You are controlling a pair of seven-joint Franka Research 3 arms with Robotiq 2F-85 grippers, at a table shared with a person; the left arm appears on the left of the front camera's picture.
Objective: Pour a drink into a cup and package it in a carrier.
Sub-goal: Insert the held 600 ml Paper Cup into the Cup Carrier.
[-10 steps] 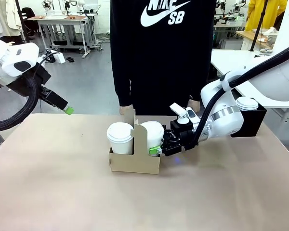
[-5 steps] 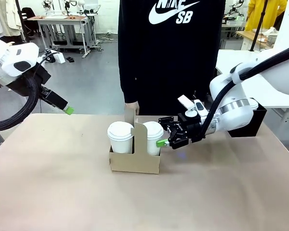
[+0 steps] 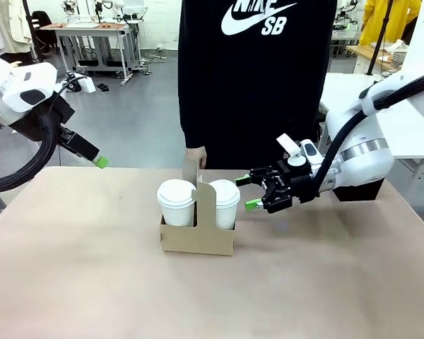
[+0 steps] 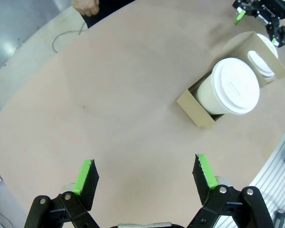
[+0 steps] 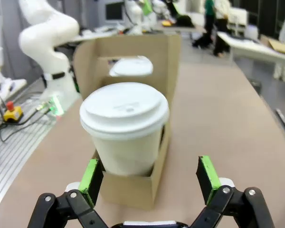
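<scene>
Right hand [image 3: 249, 192] reaching in from the right, fingers spread wide, holding nothing. Left hand [image 3: 99, 162] raised at far left, angled downward, fingers likewise wide apart.

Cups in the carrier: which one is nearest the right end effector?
The cup in the carrier's right slot, next to the open right end effector; the other cup sits beyond the handle panel.

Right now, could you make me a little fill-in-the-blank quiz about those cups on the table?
1. The brown carrier holds ____ white lidded cups.
2. The right gripper, beside the right-hand cup, has its jaws ____.
3. The left gripper hangs over bare table with ____ between its green pads.
4. The carrier's handle panel stands ____ the two cups.

Missing words: two; open; nothing; between
</scene>
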